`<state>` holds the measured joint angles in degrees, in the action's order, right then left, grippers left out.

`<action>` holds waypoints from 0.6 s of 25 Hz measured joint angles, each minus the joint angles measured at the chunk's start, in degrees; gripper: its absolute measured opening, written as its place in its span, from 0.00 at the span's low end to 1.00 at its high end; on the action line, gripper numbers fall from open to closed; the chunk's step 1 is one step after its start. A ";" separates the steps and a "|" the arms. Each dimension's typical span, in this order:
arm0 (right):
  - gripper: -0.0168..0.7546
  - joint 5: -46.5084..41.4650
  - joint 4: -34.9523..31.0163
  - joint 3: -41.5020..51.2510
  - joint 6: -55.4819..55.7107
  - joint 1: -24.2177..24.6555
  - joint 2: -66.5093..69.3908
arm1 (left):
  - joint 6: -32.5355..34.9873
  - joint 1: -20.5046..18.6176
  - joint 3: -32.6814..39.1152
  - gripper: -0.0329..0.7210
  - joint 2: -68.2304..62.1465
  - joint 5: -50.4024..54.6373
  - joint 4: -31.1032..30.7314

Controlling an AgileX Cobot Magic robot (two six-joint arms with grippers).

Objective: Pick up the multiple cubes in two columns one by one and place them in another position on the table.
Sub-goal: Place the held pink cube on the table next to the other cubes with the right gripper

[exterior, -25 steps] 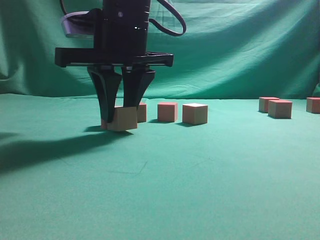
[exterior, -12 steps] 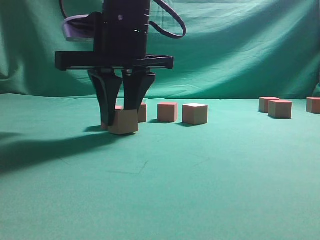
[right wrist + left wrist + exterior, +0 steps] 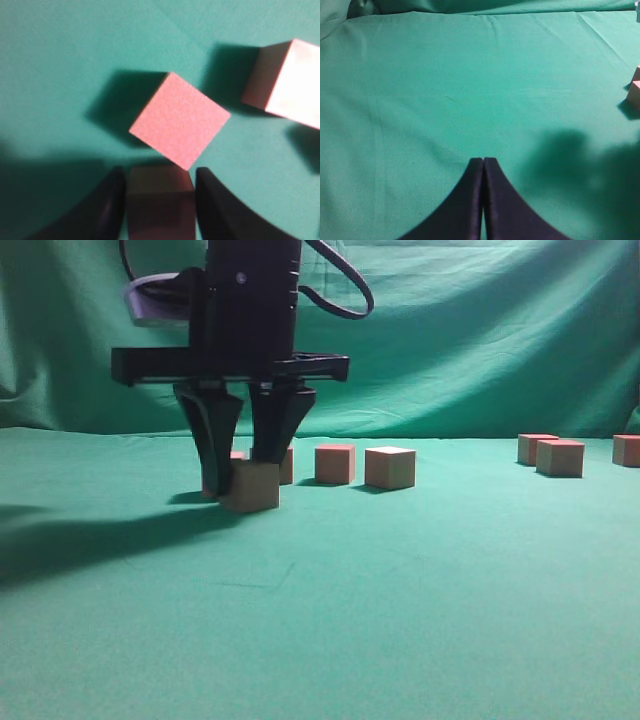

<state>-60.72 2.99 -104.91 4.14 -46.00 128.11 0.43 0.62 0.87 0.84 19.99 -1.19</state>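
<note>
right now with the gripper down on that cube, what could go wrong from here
1. The right gripper straddles the cube on the table with little visible gap, so lifting could drag or tip it.
2. A rotated neighbouring cube sits corner-on right beside it, apparently touching; a finger could nudge it.
3. The left gripper is shut, hovering over bare cloth; no immediate risk there.
</note>
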 joint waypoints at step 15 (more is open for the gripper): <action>0.79 -2.56 0.14 0.00 0.23 0.00 -3.88 | 0.00 0.00 0.00 0.04 0.00 0.00 0.00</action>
<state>-63.27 3.13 -104.91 4.37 -46.00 124.22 0.43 0.62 0.87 0.84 19.99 -1.19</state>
